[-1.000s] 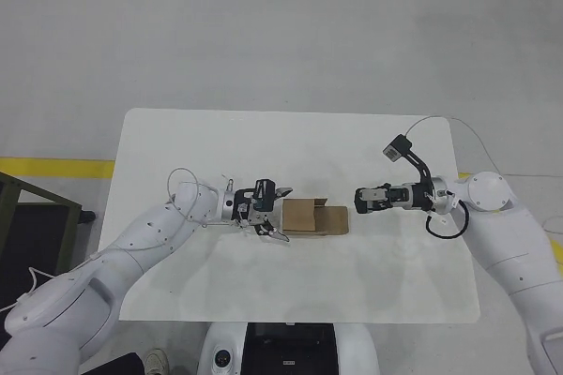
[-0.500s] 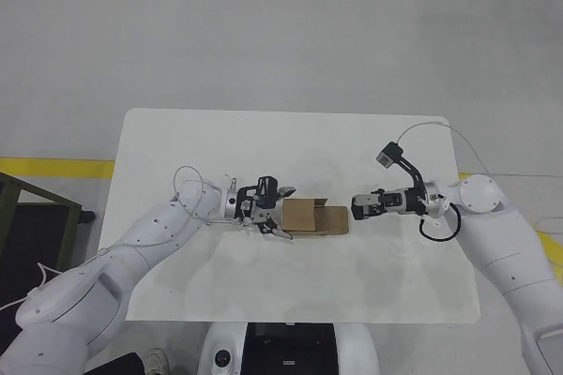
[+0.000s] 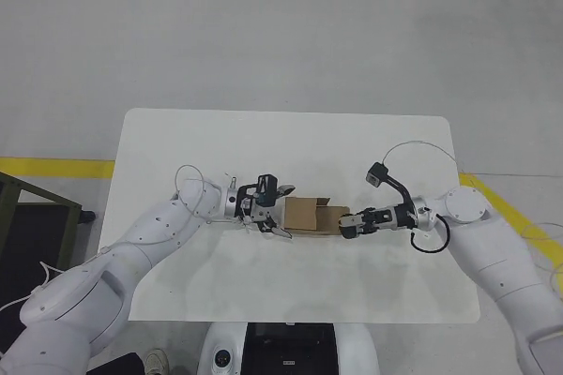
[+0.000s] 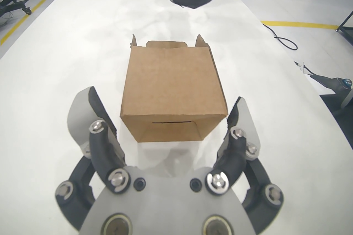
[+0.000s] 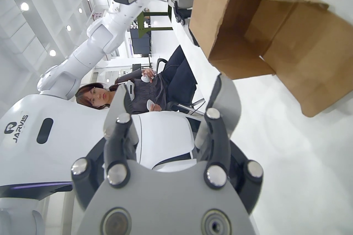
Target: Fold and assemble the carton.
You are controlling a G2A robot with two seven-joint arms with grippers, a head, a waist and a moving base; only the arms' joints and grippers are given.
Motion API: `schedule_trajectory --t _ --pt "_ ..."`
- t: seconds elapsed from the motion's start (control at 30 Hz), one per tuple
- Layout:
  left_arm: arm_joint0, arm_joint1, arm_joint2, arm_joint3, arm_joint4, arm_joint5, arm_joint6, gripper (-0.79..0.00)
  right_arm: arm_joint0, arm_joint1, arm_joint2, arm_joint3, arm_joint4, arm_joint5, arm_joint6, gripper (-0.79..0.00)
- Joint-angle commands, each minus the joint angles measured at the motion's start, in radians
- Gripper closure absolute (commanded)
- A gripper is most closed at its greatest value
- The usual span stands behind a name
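Fingers (image 4: pixel 82 115) of the left gripper (image 4: pixel 165 97) stand spread either side of the carton (image 4: pixel 171 84) at its closed end, mid-way across the table (image 3: pixel 263 141) (flaps loose at the far end), where the right gripper (image 5: pixel 171 84) sits close, likewise spread.

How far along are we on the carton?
Done: the carton is squared up, and one end, at the left gripper, is tucked shut. In hand: nothing; both grippers are open, the right gripper facing the open end. To do: fold in its flaps and close it.
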Motion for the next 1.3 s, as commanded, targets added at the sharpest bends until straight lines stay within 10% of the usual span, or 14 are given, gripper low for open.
schedule_trajectory --t 0.0,1.27 --pt "0.001 -0.001 -0.002 0.002 0.000 -0.002 0.002 -0.785 -0.004 -0.003 -0.012 0.016 -0.017 0.006 0.002 0.000" --pt "0.008 -0.013 -0.025 0.009 0.008 -0.043 -0.018 -0.622 0.083 -0.106 -0.144 0.193 -0.192 0.068 -0.135 0.000"
